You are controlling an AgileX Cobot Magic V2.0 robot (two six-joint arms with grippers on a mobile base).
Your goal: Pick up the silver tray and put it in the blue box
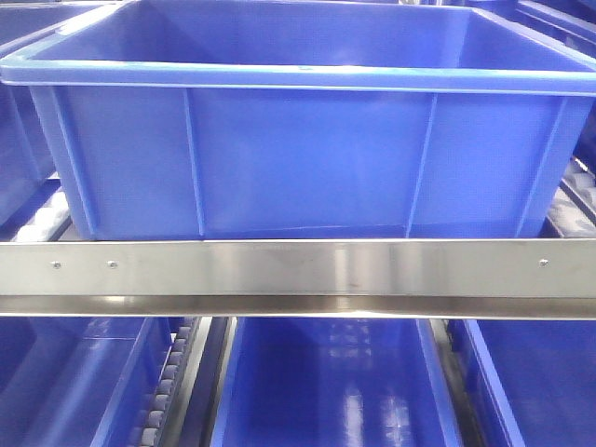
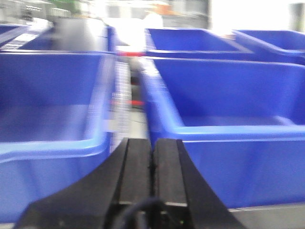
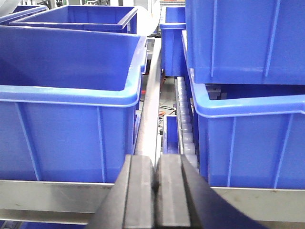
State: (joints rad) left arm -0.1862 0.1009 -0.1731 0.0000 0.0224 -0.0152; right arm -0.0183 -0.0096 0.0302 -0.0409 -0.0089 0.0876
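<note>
On the steel rail (image 1: 298, 270), the blue box (image 1: 298, 149), both grippers closed.

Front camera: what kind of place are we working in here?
Likely a warehouse or factory flow rack: rows of blue crates on two levels, a steel rail across the front, and roller tracks between lanes.

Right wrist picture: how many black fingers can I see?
2 fingers. One is at the bottom edge, just left of the middle. The other finger is right beside it, pressed close against it. None look hidden.
</note>
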